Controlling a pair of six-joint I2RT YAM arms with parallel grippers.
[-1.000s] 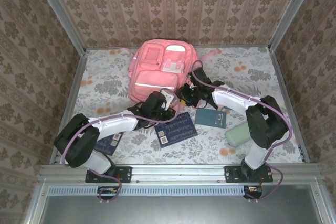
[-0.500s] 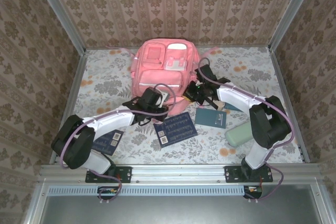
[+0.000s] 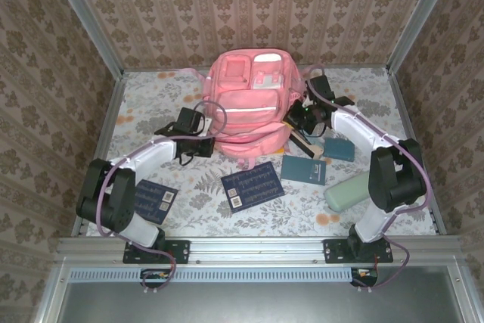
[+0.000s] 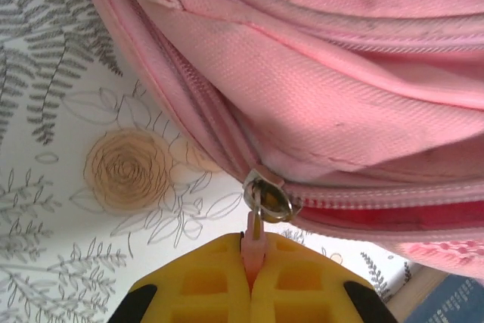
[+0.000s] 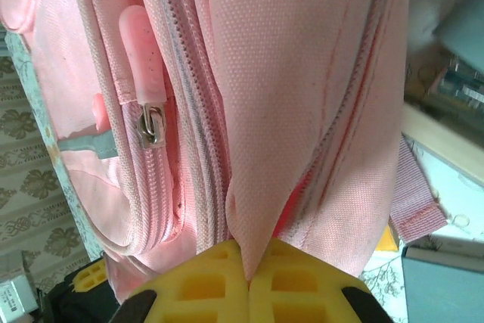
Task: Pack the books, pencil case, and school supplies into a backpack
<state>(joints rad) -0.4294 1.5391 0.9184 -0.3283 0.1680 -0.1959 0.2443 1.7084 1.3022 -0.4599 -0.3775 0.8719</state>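
Top external view: pink backpack (image 3: 249, 104) lies between both arms. At its left edge the left gripper (image 4: 253, 262) is closed on the zipper pull (image 4: 255, 231). At its right edge the right gripper (image 5: 248, 262) pinches backpack fabric, probably bracing for unzipping. A navy book (image 3: 254, 184) waits just in front.

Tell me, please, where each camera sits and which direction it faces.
Top external: above and behind the bases, looking down at the table, both arms and the pink backpack.
Left wrist: close to the backpack; left tool shut on its zipper pull.
Right wrist: facing the backpack; right tool pinching its fabric.
All share the backpack.
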